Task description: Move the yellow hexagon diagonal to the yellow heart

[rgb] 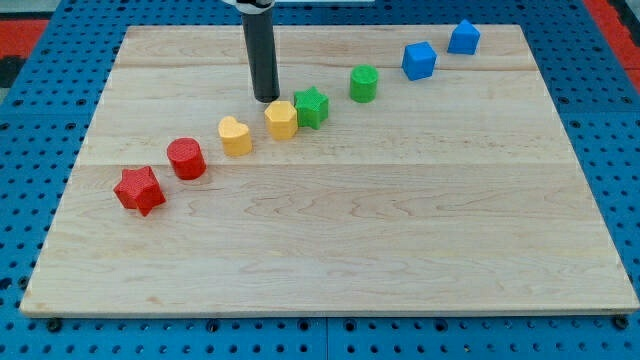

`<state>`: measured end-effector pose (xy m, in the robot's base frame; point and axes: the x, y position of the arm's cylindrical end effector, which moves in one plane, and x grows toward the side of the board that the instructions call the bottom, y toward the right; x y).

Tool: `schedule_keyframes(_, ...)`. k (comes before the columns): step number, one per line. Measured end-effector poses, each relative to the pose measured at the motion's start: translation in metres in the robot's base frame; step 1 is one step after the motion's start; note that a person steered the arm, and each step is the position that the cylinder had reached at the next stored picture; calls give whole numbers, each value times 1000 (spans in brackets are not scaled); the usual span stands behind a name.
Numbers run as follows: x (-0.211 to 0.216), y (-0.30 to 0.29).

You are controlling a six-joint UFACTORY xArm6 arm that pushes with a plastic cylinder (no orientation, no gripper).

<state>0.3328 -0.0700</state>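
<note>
Camera view: my tip (266,98) sits just at 11 o'clock of the yellow hexagon (281,119) — grasping nothing — with the yellow heart (235,136) at 8 o'clock; hexagon's axis unclear.

Colours in a diagonal row

Red star (138,190), red cylinder (186,159), yellow heart (235,136), yellow hexagon (282,119), green star (312,107), green cylinder (363,84), two blue blocks (419,60), pale wood-grain surface (340,230).

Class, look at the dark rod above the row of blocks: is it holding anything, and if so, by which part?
Nothing is held. My tip has no way of gripping; it stands just above the yellow hexagon, toward the view's top, near its upper edge.
</note>
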Motion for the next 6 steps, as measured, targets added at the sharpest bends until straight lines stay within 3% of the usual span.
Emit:
schedule_keyframes(3,18,8)
schedule_keyframes(5,23,-15)
schedule_keyframes(6,28,3)
